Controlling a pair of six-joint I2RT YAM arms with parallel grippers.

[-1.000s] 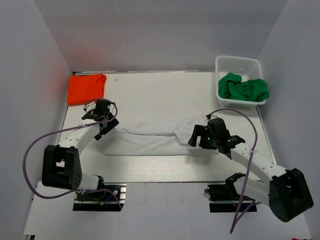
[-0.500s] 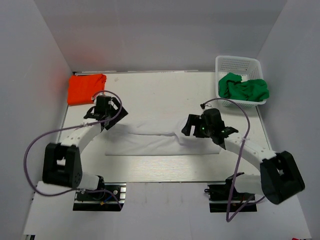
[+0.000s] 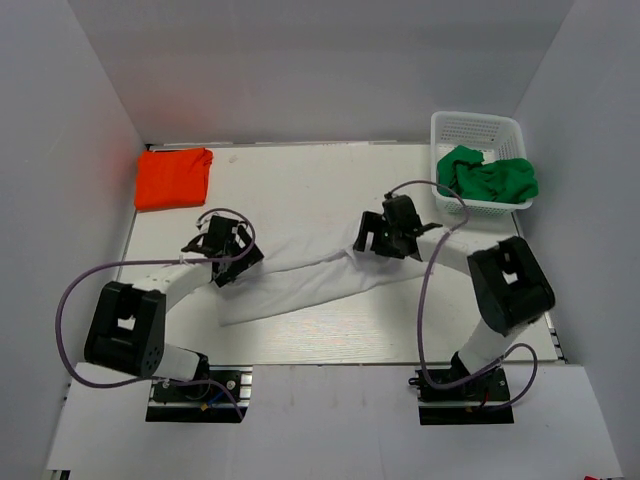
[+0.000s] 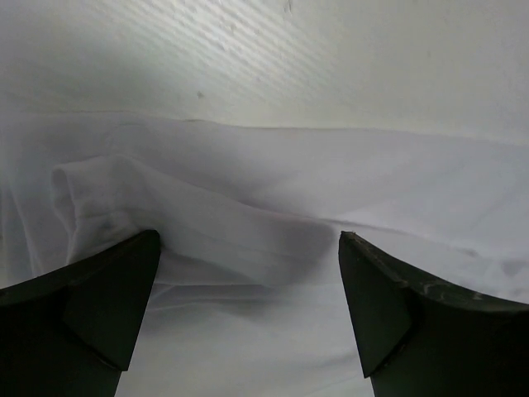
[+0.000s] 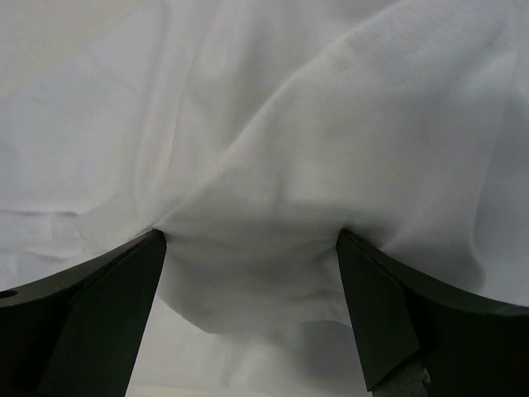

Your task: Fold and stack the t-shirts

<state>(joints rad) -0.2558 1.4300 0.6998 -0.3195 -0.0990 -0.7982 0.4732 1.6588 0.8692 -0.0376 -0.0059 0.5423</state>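
The white t-shirt (image 3: 310, 285) lies as a crumpled slanted band across the middle of the table. My left gripper (image 3: 236, 266) is low over its left end, fingers wide apart, with folds of white cloth (image 4: 331, 182) under and between them. My right gripper (image 3: 368, 241) is at the shirt's right end; its jaws stand open with a bulge of white cloth (image 5: 331, 124) between the fingers. The orange t-shirt (image 3: 173, 178) lies folded at the far left corner. Crumpled in the basket is the green t-shirt (image 3: 487, 177).
A white plastic mesh basket (image 3: 476, 122) stands at the far right corner. The white table (image 3: 300, 180) is walled by grey panels on three sides. Purple cables loop from both arms.
The right gripper swung back and left, dragging the shirt's right end with it; the shirt now lies narrower and slanted. The left gripper shifted right and nearer along the shirt's left end.
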